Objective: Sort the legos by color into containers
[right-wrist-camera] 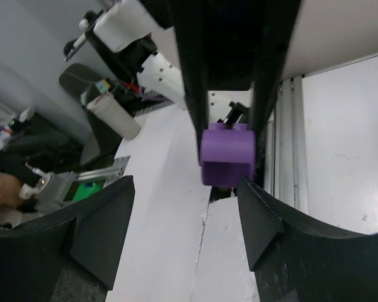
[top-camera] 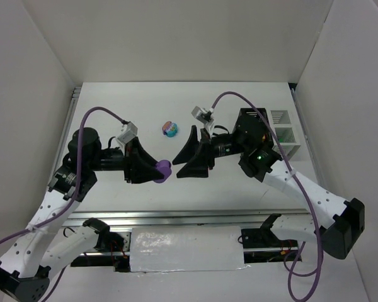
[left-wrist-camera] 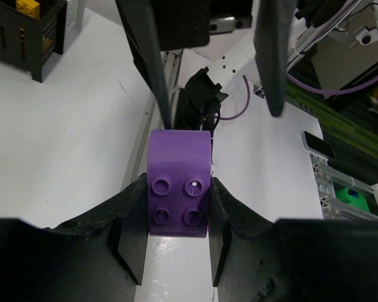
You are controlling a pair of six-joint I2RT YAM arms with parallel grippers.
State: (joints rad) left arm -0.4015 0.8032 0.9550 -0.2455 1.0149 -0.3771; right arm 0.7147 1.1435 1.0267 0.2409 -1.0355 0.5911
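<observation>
The white table (top-camera: 145,113) stood enclosed by plain white panels: a back wall (top-camera: 189,38), a left wall (top-camera: 25,113) and a right wall (top-camera: 353,94). An aluminium rail (top-camera: 195,218) ran along its near edge, a white wrapped pad (top-camera: 186,250) just beyond it. Lighting was even, shadows soft.

desk (top-camera: 113,104): white, under me | walls (top-camera: 176,38): white panels left, behind, right of my desk | rail (top-camera: 176,219): metal, near edge | pad (top-camera: 186,249): white, wrapped, just beside rail

Purple lego (left-wrist-camera: 178,185) in left jaws
</observation>
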